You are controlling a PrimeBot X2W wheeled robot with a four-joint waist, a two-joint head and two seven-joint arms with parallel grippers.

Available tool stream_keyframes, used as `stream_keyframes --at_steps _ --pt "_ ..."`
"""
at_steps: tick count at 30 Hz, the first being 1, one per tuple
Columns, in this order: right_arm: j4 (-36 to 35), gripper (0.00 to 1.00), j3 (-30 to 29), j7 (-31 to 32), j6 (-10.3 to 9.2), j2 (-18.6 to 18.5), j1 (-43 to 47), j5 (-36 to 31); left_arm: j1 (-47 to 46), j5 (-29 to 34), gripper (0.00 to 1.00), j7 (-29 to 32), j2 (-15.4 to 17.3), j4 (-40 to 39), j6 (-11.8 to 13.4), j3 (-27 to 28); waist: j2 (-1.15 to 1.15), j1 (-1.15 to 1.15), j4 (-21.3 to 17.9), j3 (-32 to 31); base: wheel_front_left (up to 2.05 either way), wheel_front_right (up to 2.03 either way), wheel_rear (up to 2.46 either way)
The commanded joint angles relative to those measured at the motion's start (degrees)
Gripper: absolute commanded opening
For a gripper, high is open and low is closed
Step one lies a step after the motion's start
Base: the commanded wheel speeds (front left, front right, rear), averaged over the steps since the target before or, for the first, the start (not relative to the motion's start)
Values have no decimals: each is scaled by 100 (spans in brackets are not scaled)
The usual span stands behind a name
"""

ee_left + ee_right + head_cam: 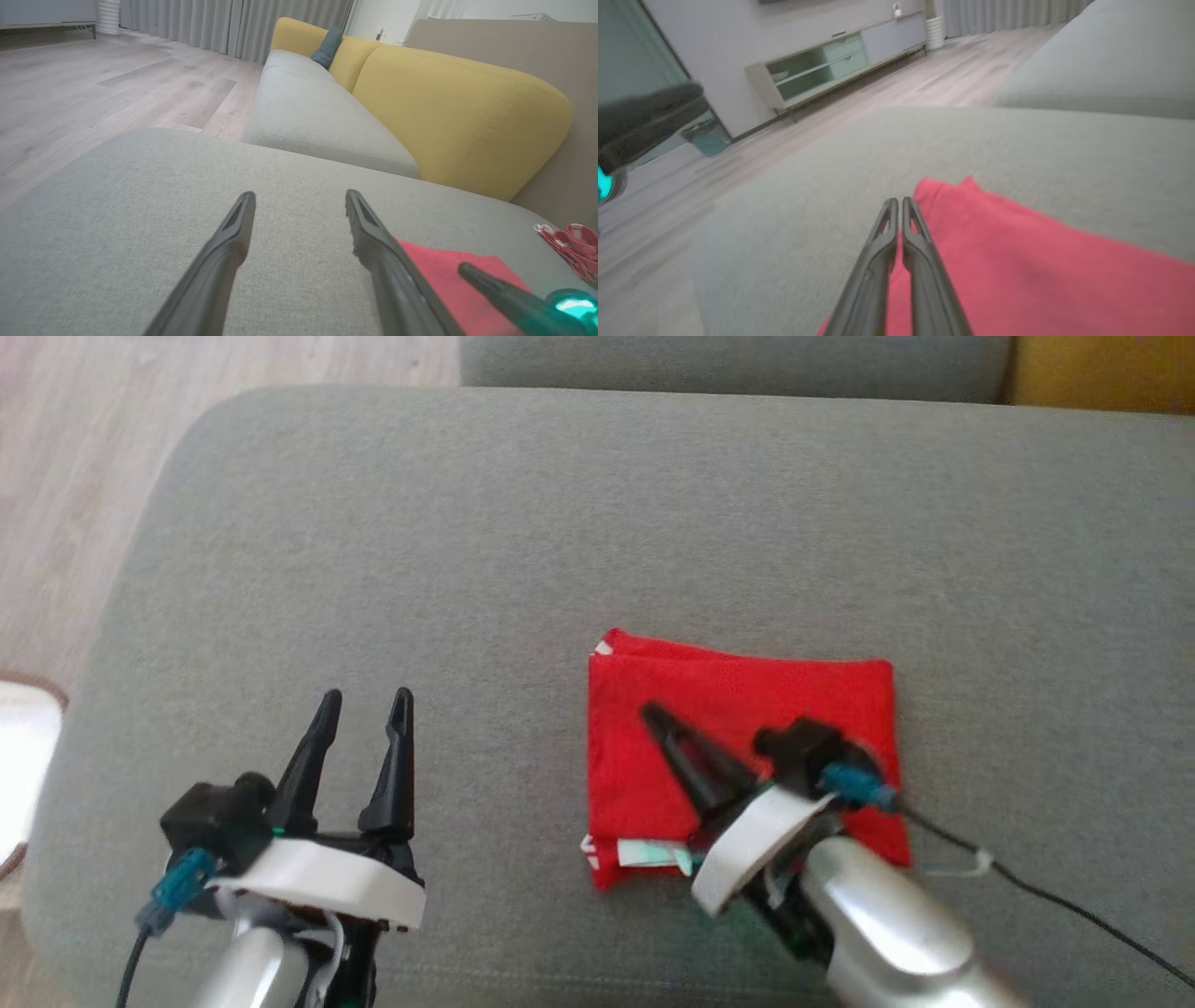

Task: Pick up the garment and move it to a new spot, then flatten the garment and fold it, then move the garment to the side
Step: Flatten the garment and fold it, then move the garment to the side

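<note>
The garment is red and lies folded into a flat rectangle on the grey cushion, right of centre. My right gripper lies over it, pointing up-left, jaws shut; no cloth shows pinched between them. In the right wrist view the shut gripper hovers close over the garment near its far corner. My left gripper stands open over bare cushion to the garment's left. In the left wrist view the open gripper has the garment just beyond its right finger.
A white label pokes out at the garment's near edge. A black cable trails right from my right wrist. Wooden floor lies past the cushion's left edge. A yellow sofa back and a red-and-white cloth item sit further off.
</note>
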Motion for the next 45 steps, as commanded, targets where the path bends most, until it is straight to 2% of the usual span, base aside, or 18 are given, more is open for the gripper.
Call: stream_keyframes --at_steps 1,2,3,11,15,20,31,45 --pt "-287 57 -183 -107 -5 86 -128 -127 -202 78 100 -69 40 -195 14 247 0 0 -113 -52 0 0 0" --pt "-396 93 -400 -134 -5 86 -91 -224 -212 98 100 -69 31 -198 16 260 0 0 -159 -73 0 0 0" --pt "-504 100 -646 -152 -5 86 -38 -329 -223 119 100 -69 19 -197 15 275 0 0 -206 -97 0 0 0" --pt "-1532 100 -2392 -186 -5 86 739 -984 -150 505 100 -70 -192 -41 -48 391 0 0 -494 -290 0 0 0" --pt "-1918 100 -2997 -187 -5 86 1156 -1198 -9 766 100 -70 -299 94 -85 473 0 0 -539 -371 0 0 0" --pt "-2139 100 -3485 -187 -5 86 1582 -1442 234 982 100 -71 -452 206 -107 677 0 0 -536 -421 0 0 0" --pt "-2210 100 -3725 -96 -5 86 1873 -1562 454 1296 100 -71 -676 337 -287 995 0 0 -463 -414 0 0 0" --pt "-2158 100 -3698 -26 -5 86 1915 -1570 527 1536 100 -71 -878 460 -529 1237 0 0 -432 -490 0 0 0"
